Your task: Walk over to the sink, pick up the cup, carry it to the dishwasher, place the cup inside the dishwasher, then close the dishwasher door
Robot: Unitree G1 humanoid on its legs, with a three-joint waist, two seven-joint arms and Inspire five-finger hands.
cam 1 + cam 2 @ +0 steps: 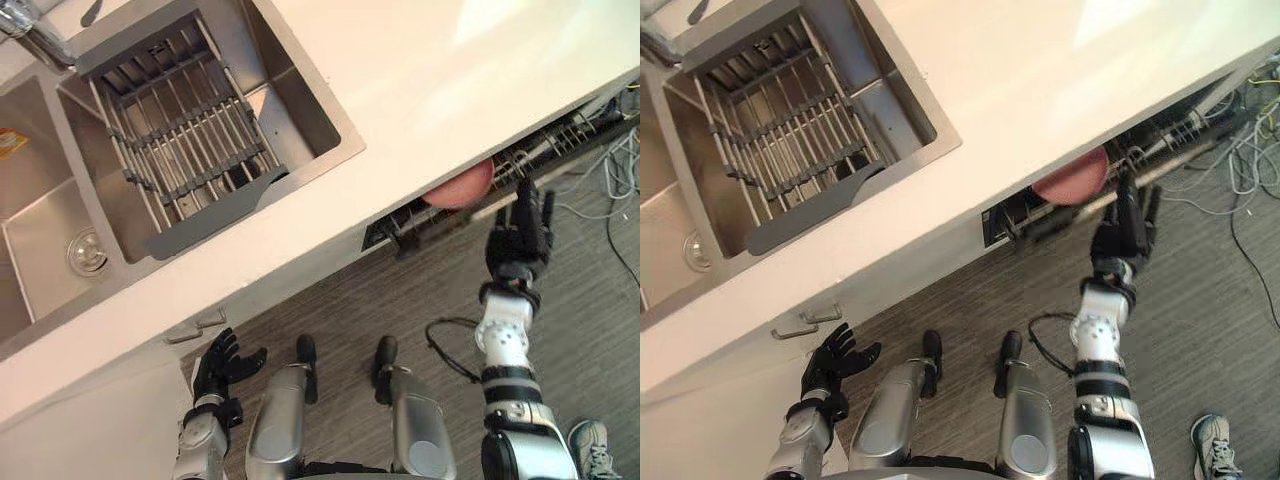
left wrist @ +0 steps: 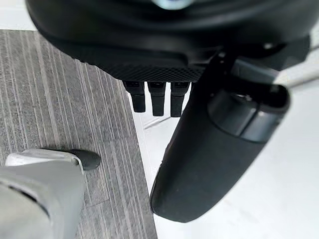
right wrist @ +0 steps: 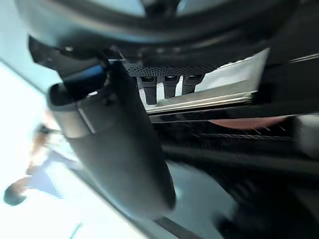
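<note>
1. The robot's dark left hand (image 1: pixel 222 362) hangs low beside the white cabinet front, fingers loosely spread and holding nothing. The open dishwasher is well apart from it, off to its right.
2. Past that hand, up on the counter, the stainless-steel sink (image 1: pixel 300 110) holds a grey slatted drying rack (image 1: pixel 180 150). I see no cup in it.
3. The rounded pinkish-red cup (image 1: pixel 460 183) sits in the dark wire-racked dishwasher (image 1: pixel 545 148), half tucked under the white counter's edge. It lies just beyond the right hand's fingertips and slightly to that hand's left.
4. The dark right hand (image 1: pixel 518 240) is raised at the dishwasher's open front, fingers straight and grasping nothing. It is plainly the nearer hand.
5. The dishwasher's front runs along the counter edge, crosswise to those fingers. With the cup seemingly placed, I judge that closing the door falls to this hand, as a push forward.
</note>
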